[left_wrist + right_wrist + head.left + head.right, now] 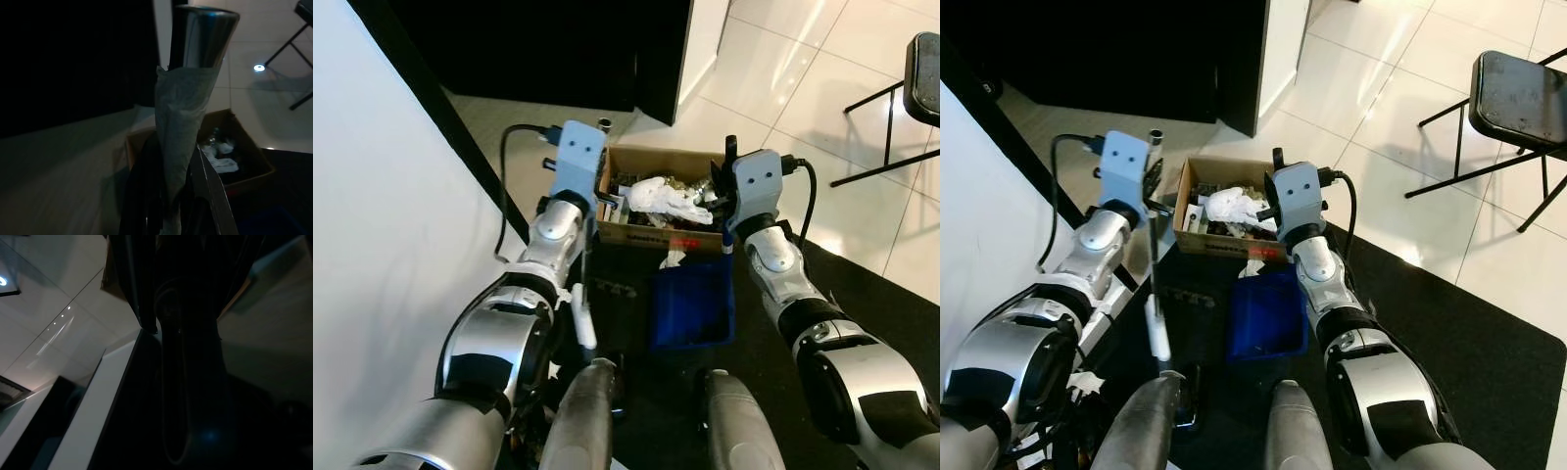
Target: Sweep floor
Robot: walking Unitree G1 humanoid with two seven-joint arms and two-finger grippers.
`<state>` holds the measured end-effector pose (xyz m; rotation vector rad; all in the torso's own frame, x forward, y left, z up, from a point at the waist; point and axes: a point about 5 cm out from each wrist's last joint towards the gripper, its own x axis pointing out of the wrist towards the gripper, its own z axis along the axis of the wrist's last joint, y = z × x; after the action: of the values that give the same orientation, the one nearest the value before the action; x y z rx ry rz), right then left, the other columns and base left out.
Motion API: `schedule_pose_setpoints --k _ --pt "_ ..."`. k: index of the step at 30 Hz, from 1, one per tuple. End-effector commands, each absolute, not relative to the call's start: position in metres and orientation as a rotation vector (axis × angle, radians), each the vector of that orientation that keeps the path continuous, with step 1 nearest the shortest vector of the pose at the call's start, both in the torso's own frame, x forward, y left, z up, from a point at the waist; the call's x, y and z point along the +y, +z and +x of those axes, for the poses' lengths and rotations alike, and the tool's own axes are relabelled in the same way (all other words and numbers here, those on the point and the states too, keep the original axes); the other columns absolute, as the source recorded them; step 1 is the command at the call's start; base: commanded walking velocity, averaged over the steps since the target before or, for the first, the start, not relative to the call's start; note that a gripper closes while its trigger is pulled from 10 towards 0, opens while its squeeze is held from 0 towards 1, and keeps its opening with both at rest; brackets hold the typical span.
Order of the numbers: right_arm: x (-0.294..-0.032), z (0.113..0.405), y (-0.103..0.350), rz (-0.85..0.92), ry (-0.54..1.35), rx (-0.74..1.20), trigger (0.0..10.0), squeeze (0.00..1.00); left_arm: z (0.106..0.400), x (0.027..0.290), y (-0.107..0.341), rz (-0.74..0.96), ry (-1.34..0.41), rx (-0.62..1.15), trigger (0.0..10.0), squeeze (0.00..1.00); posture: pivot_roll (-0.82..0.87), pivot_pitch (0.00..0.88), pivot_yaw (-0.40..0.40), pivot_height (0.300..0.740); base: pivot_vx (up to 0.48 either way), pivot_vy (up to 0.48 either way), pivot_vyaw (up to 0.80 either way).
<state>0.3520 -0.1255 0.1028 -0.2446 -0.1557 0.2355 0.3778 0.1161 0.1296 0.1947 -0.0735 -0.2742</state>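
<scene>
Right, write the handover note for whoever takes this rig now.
Left gripper: shut on the broom handle, a metal pole held upright beside the cardboard box.
Right gripper: raised at the box's far side; finger state unclear.
Things: the box, full of paper and scraps, sits on the tile at the edge of the black mat. Blue dustpan lies on the mat just in front of the box. Folding chair stands off to the right.
Done: rubbish is in the box.
Left: cannot tell how much floor remains unswept.
</scene>
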Motion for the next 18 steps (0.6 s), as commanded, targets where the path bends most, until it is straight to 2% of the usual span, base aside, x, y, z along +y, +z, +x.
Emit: schedule_pose_setpoints --k 1,11,18 --pt "-0.130 0.350 0.094 -0.263 0.226 -0.105 10.0 0.00 0.378 0.110 0.130 0.211 -0.297 -0.066 10.0 0.00 -0.01 0.227 0.012 0.740 0.000 0.000 0.00" --pt "-0.136 0.343 0.084 -0.221 0.203 -0.083 10.0 0.00 0.378 0.108 0.132 0.202 -0.316 -0.082 10.0 0.00 0.01 0.231 0.014 0.740 0.000 0.000 0.00" --pt "-0.138 0.344 0.093 -0.184 0.192 -0.150 10.0 0.00 0.378 0.113 0.133 0.182 -0.312 -0.099 10.0 0.00 0.01 0.245 0.019 0.740 0.000 0.000 0.00"
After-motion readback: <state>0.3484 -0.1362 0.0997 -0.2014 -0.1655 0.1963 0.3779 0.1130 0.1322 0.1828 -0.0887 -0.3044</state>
